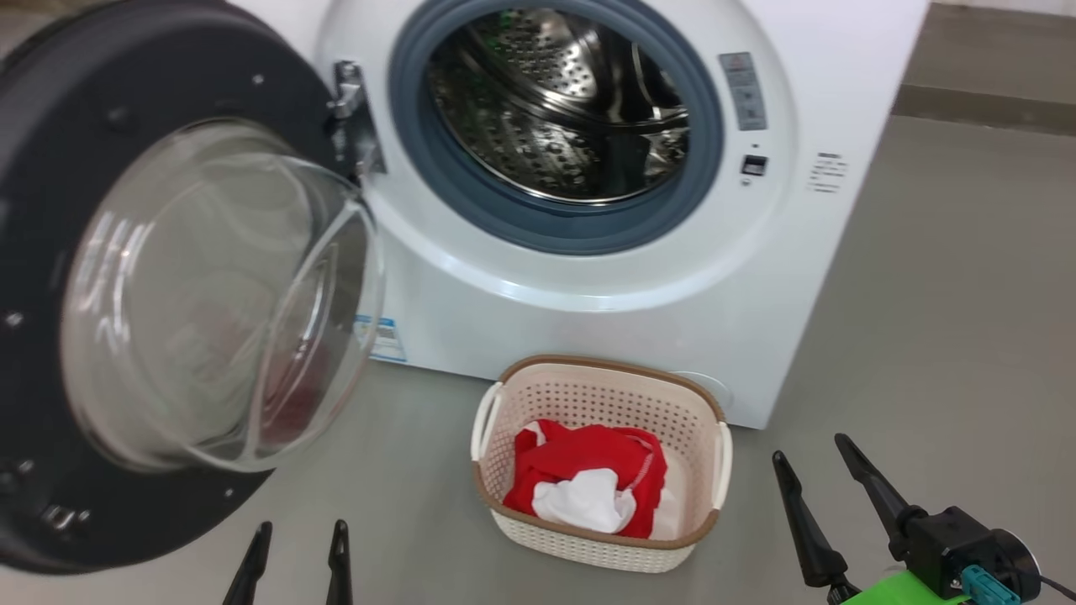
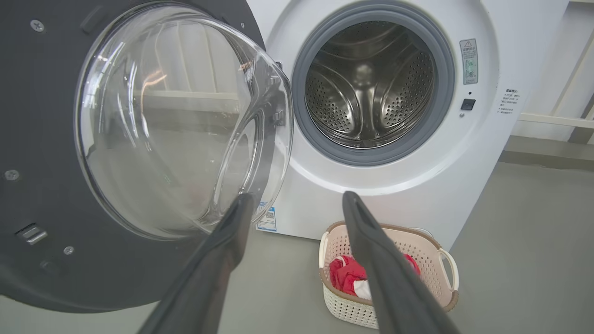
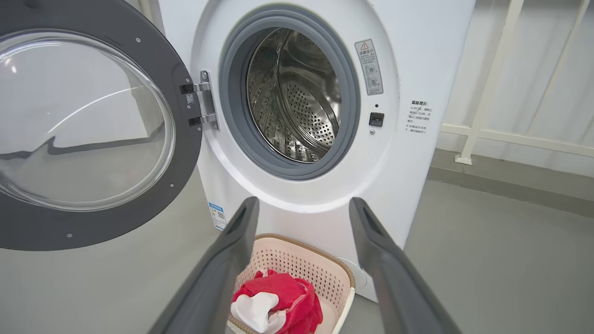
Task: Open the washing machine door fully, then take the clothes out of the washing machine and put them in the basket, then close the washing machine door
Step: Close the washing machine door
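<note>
In the head view the washing machine door [image 1: 193, 294] stands swung wide at 9 o'clock, black rim and bulging glass bowl facing the camera. The washing machine [image 1: 588, 311] takes 12 o'clock, its grey rubber ring [image 1: 504, 220] and perforated steel drum [image 1: 555, 101] open to sight. The basket [image 1: 588, 363] sits on the grey floor [image 1: 925, 336] at 6 o'clock, just in front of the machine's lower front. The clothes [image 1: 588, 470] lie inside it, red fabric bunched around a white piece. The left gripper [image 1: 302, 538] rises at 7 o'clock and the right gripper [image 1: 809, 447] at 4 o'clock. Each has its 2 fingers spread with nothing between them.

The right wrist view adds the metal hinge [image 3: 204, 99], whose 2 arms join door to cabinet at 10 o'clock. It also shows a white railing [image 3: 492, 93] at 3 o'clock and a dark latch socket [image 3: 376, 119] beside the opening. The left wrist view looks through the glass bowl at 9 o'clock and straight down the drum at 1 o'clock. A blue label sticker [image 2: 268, 220] shows low on the machine, just past the bowl's edge.

In the left wrist view the finger at 5 o'clock crosses the basket and hides part of the clothes. The other fingertip overlaps the bowl's lower edge. In the right wrist view the finger at 7 o'clock covers the basket's left rim.
</note>
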Available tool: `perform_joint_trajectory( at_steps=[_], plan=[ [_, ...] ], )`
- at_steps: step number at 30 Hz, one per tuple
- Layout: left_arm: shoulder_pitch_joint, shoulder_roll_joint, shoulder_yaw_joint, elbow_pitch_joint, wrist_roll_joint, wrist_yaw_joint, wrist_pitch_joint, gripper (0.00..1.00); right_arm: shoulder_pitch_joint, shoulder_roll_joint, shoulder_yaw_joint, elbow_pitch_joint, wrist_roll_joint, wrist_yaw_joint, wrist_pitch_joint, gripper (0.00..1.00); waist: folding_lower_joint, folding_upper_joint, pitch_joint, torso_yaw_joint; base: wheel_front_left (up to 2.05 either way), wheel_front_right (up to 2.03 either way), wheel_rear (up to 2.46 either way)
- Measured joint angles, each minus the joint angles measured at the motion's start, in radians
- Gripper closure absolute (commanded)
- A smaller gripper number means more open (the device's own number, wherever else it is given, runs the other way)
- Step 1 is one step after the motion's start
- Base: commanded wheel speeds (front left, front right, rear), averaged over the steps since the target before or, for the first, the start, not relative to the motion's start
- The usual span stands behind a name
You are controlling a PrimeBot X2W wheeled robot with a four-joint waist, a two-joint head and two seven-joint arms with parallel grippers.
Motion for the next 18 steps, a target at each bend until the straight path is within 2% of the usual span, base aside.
perform_joint_trajectory(
  at_steps=[10,18],
  plan=[
    [0.000,0.012,0.009,-0.002,-0.007,0.009,0.000,0.00,0.001,0.000,0.014,0.000,0.007,0.000,0.000,0.00,0.0001,0.0000,-0.009,0.109,0.00,0.00,0.00],
    [0.003,0.013,0.013,-0.007,-0.018,0.017,-0.001,0.00,0.001,0.000,0.016,0.002,0.009,0.000,0.000,0.00,0.0001,0.0000,-0.013,0.145,0.00,0.00,0.00]
  ],
)
